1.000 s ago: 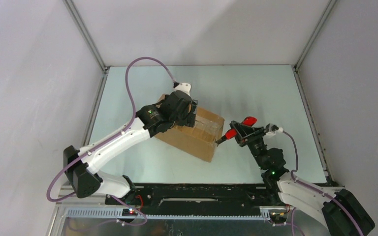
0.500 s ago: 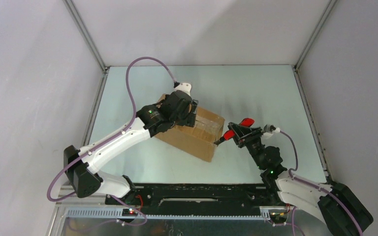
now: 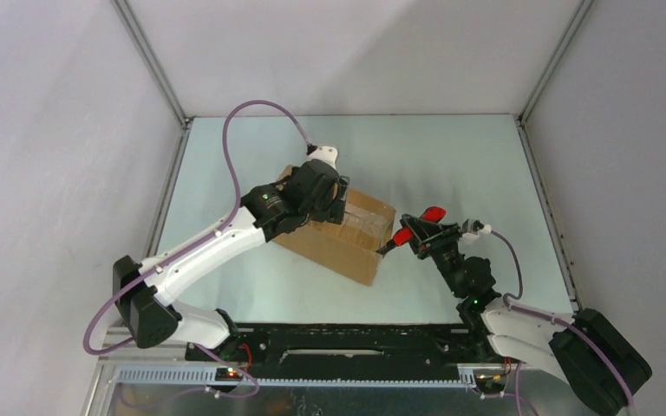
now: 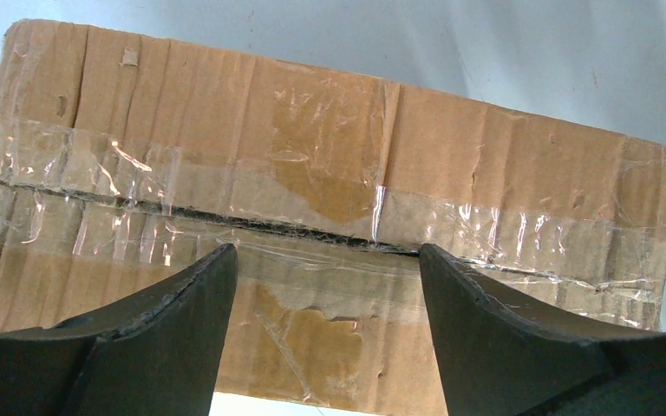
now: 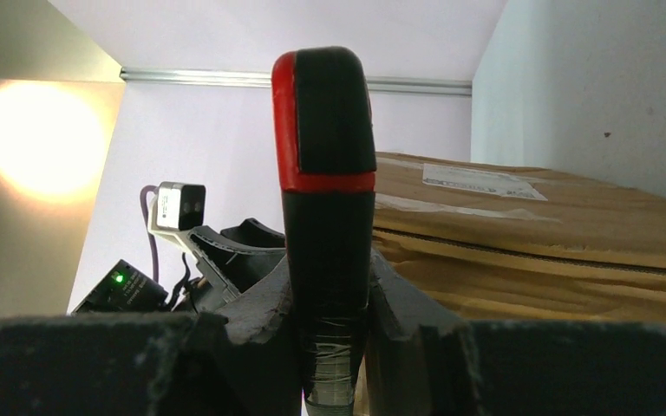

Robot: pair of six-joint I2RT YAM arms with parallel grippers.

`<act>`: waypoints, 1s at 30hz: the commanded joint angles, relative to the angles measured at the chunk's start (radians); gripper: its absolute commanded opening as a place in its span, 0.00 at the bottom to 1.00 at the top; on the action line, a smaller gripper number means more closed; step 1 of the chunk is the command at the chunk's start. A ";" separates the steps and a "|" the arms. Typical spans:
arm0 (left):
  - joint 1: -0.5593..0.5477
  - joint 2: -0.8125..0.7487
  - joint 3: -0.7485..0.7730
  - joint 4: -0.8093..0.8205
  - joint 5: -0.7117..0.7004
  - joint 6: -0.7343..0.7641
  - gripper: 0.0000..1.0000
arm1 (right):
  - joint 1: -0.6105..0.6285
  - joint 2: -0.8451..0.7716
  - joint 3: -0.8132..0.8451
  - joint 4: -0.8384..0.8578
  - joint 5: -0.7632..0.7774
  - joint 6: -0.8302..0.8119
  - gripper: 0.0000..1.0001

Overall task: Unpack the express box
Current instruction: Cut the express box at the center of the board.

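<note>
**Left arm.** The left fingers stand wide apart, holding nothing. Their tips sit low over the top of the box, one to each side of a stretch of the taped seam; whether they press on the cardboard cannot be told. The left gripper hangs over the box's 10 o'clock half, with the white forearm running back toward 7 o'clock and a purple cable arching over it.

**Right arm.** The right fingers are drawn in narrow and clamp a black tool with a red end. The tool lies crosswise in the right gripper, sticking out to both sides of the fingers. From above, this gripper lies just off the box's 3 o'clock end and the tool points toward 8 o'clock. Its dark tip reaches the lower corner of that end, apparently touching, though the view is too coarse to be sure. The arm runs back toward 5 o'clock.

**Box.** Brown corrugated cardboard, flaps closed and tape unbroken along the seam. It rests near the middle of the table, with its long axis running from 10 to 4 o'clock. In the right wrist view, a white label shows on one face.
</note>
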 commanded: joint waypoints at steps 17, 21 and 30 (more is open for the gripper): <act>-0.027 0.028 -0.051 -0.023 0.104 -0.022 0.78 | 0.065 0.085 -0.126 0.173 0.273 0.058 0.00; -0.026 0.025 -0.047 -0.026 0.107 -0.016 0.78 | 0.076 0.095 -0.125 0.174 0.314 0.056 0.00; -0.026 0.030 -0.046 -0.031 0.138 0.002 0.77 | 0.125 0.150 -0.094 0.188 0.401 0.027 0.00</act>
